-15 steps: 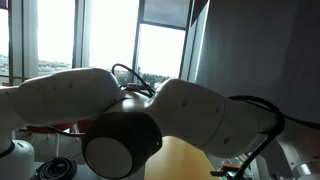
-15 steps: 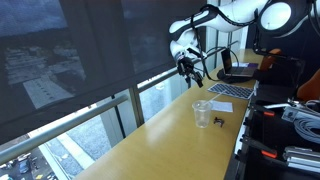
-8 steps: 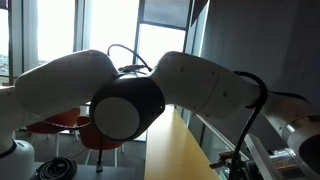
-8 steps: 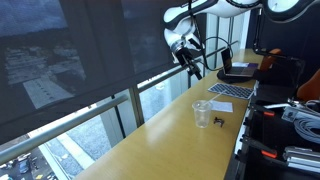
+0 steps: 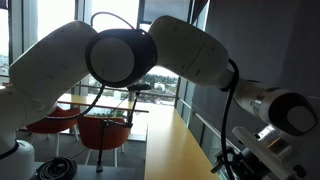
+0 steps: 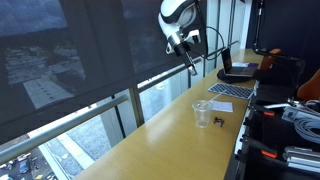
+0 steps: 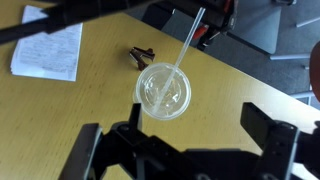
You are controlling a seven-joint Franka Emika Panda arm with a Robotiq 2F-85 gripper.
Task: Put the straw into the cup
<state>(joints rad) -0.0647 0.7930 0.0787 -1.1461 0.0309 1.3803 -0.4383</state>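
Windows and red chairs (image 5: pixel 100 130) fill the background in an exterior view. The arm (image 5: pixel 120 55) blocks most of it, so you see only a strip of the wooden surface (image 5: pixel 178 150) and part of the hand, but not the cup.

In an exterior view the long surface (image 6: pixel 160 130) runs beside a dark window. The cup (image 6: pixel 202 112) stands on it, with the hand (image 6: pixel 190 62) high above and beyond, well apart. The straw is too thin to make out here.

In the wrist view you look down on the cup (image 7: pixel 163 90). The straw (image 7: pixel 188 45) stands inside it, leaning on the rim. Your hand (image 7: pixel 178 140) has its fingers spread wide with nothing between them. A dark clip (image 7: pixel 143 52) lies near the cup.

The task looks done, so the risk is mostly yours. Descend again and you could clip the leaning straw, flicking it out or tipping the light cup.

Beyond the clip, a printed sheet (image 7: pixel 48 50) carries text too small to read. No brand shows.
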